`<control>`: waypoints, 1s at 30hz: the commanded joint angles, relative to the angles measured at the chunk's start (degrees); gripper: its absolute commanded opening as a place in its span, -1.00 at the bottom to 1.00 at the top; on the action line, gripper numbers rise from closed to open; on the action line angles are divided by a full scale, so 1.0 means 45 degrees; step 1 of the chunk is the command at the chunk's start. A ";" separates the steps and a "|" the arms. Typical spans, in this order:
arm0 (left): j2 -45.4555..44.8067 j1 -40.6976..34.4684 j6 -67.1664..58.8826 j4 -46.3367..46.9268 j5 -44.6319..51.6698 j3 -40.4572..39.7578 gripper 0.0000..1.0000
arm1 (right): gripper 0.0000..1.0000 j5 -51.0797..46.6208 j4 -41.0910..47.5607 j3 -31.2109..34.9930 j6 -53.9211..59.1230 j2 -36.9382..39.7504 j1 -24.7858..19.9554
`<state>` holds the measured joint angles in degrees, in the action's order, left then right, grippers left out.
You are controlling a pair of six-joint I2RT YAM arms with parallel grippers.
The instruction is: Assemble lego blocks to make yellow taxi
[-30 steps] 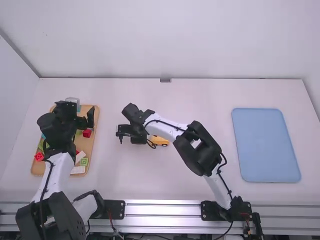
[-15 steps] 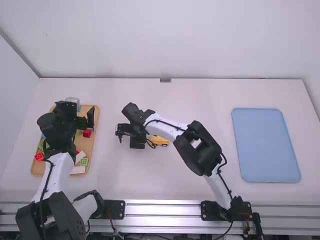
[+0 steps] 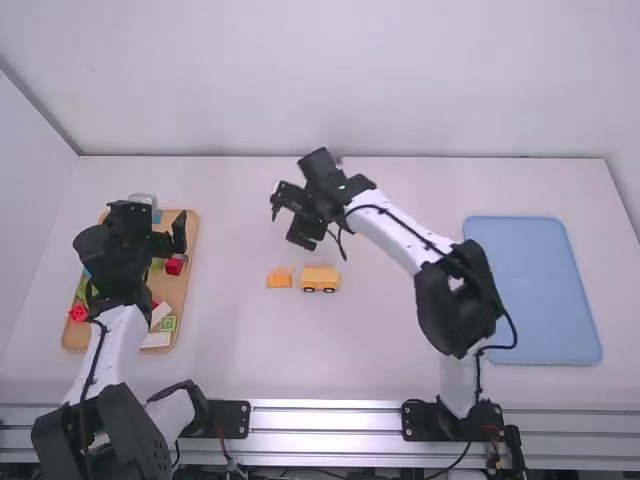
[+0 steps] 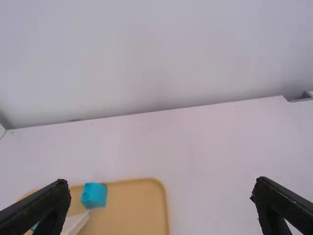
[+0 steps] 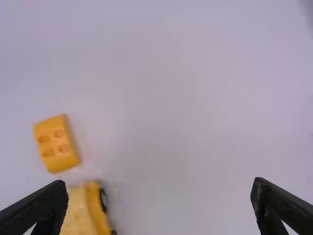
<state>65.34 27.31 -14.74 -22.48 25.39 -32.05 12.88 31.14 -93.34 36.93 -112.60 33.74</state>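
Note:
Above the upper part of the tray, my left gripper (image 3: 150,222) stands open; the same left gripper (image 4: 162,185) has nothing between its fingers. My right gripper (image 3: 290,220) is open over the middle of the table, beyond the taxi parts; in its wrist view the right gripper (image 5: 160,185) holds nothing. A yellow car body with dark wheels (image 3: 320,280) stands on the table, and a small orange-yellow block (image 3: 280,280) lies just left of it with a narrow gap. The right wrist view shows the studded block (image 5: 56,143) and part of the car body (image 5: 84,213).
A wooden tray (image 3: 178,290) at the left holds red, green, white and blue blocks, partly hidden under the left arm. One teal block (image 4: 94,195) sits near its far edge. A blue mat (image 3: 545,300) lies at the right, its near-left side under the right arm.
My right gripper has moved away from the car, toward the table's far side and slightly right, and the small block and whole car body are uncovered. The left arm is practically still.

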 commanded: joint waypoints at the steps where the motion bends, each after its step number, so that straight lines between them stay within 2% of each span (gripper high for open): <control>1: -0.0165 0.0015 0.0068 0.0092 0.0015 0.0073 0.98 | 0.96 -0.0364 -0.0311 0.1039 -0.0933 0.1185 -0.0539; 4: -0.0170 0.0015 0.0034 0.0102 0.0403 0.0063 0.98 | 0.96 -0.0593 -0.1287 0.2278 -0.1258 0.1933 -0.0981; 7: -0.0151 0.0015 -0.1710 0.0223 0.3541 0.0068 0.98 | 0.97 0.0107 -0.3201 0.4658 -0.1214 0.3162 -0.1817; 9: -0.0049 0.0015 -0.1919 0.0233 0.4274 0.0019 0.98 | 0.97 0.0316 -0.3857 0.5382 -0.1214 0.3473 -0.2127; 12: 0.0534 0.0024 -0.2890 0.0617 0.5935 -0.0306 0.98 | 0.97 0.1248 -0.5090 0.6708 -0.1409 0.3905 -0.2890; 14: 0.1243 -0.0068 -0.3968 0.1472 0.7189 -0.0801 0.98 | 0.97 0.2948 -0.5926 0.7601 -0.1229 0.4046 -0.3589; 19: 0.2939 -0.0306 -0.5838 0.2963 0.8495 -0.1885 0.98 | 0.97 0.5659 -0.6664 0.8646 -0.0194 0.4046 -0.4614; 22: 0.4639 -0.0607 -0.7995 0.4532 0.9743 -0.2948 0.98 | 0.97 0.7189 -0.7140 0.9282 0.0563 0.4046 -0.5294; 23: 0.4726 -0.0631 -0.8111 0.4605 0.9772 -0.2997 0.98 | 0.97 0.7257 -0.7189 0.9335 0.0573 0.4046 -0.5353; 26: 0.6586 -0.1409 -1.1137 0.6392 1.0166 -0.3993 0.98 | 0.97 0.7514 -0.7621 0.9704 0.0563 0.4046 -0.5765; 30: 0.7766 -0.2448 -1.4338 0.8709 0.9481 -0.4697 0.98 | 0.97 0.7519 -0.8058 0.9947 0.0427 0.4046 -0.5955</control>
<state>98.17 19.18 -63.64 14.02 66.65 -51.64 44.01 -4.75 -49.43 38.57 -96.55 7.33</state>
